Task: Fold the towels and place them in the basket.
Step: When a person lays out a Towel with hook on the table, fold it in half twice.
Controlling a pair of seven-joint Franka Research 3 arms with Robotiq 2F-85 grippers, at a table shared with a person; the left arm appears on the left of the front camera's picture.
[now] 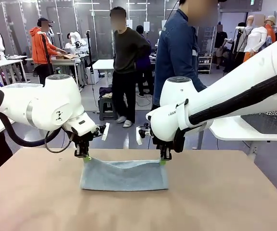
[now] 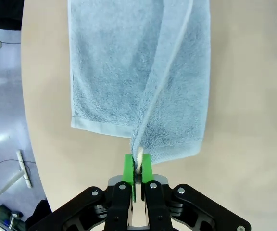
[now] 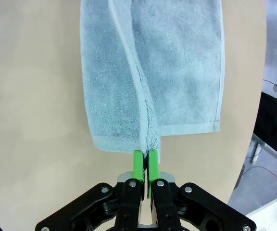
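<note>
Front view: a light blue towel (image 1: 124, 175) lies at the middle of the bench (image 1: 32, 202), its far edge raised at both corners and sagging between them. The left end effector (image 1: 83, 156) pinches the far left corner and the right end effector (image 1: 163, 161) pinches the far right corner. A person (image 1: 177, 48) stands beyond the bench. Left wrist view: the green pads (image 2: 129, 166) are pressed together on a raised towel corner, with a small white piece between them. From this corner a fold ridge runs away over the towel, which slopes up to its raised edge. Right wrist view: the pads (image 3: 137, 161) are clamped on the other corner, and a similar ridge runs up the towel, the rest sloping up to the raised edge.
</note>
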